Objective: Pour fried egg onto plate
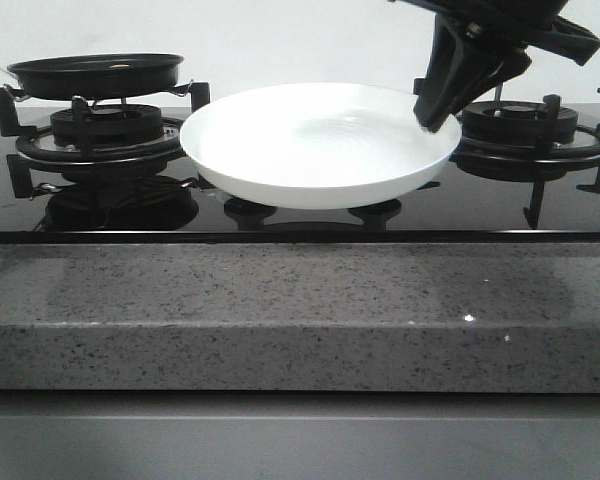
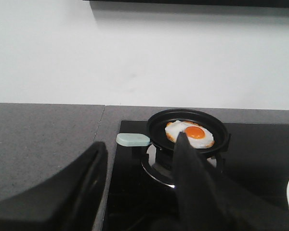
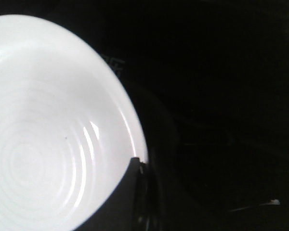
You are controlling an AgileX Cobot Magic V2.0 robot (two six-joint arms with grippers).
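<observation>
Presently the desk [image 1: 280, 330], a grey speckled slab, carries a black hob [image 1: 310, 215] with a burner at each side. Between them the plate [image 1: 320, 150] hangs clear of the glass, tilted, its right rim clamped in the right gripper [image 1: 432, 118]. On the left burner [image 1: 105, 135] sits the pan [image 2: 187, 131], a pale handle [image 2: 132, 139] jutting from it. Inside lies the egg [image 2: 190, 134], white with an orange yolk. Well short of the pan, the left gripper [image 2: 139, 187] shows its jaws half open and empty.

Front view low, facing the hob; wrist views closer (both share the plate [image 1: 320, 145])
</observation>
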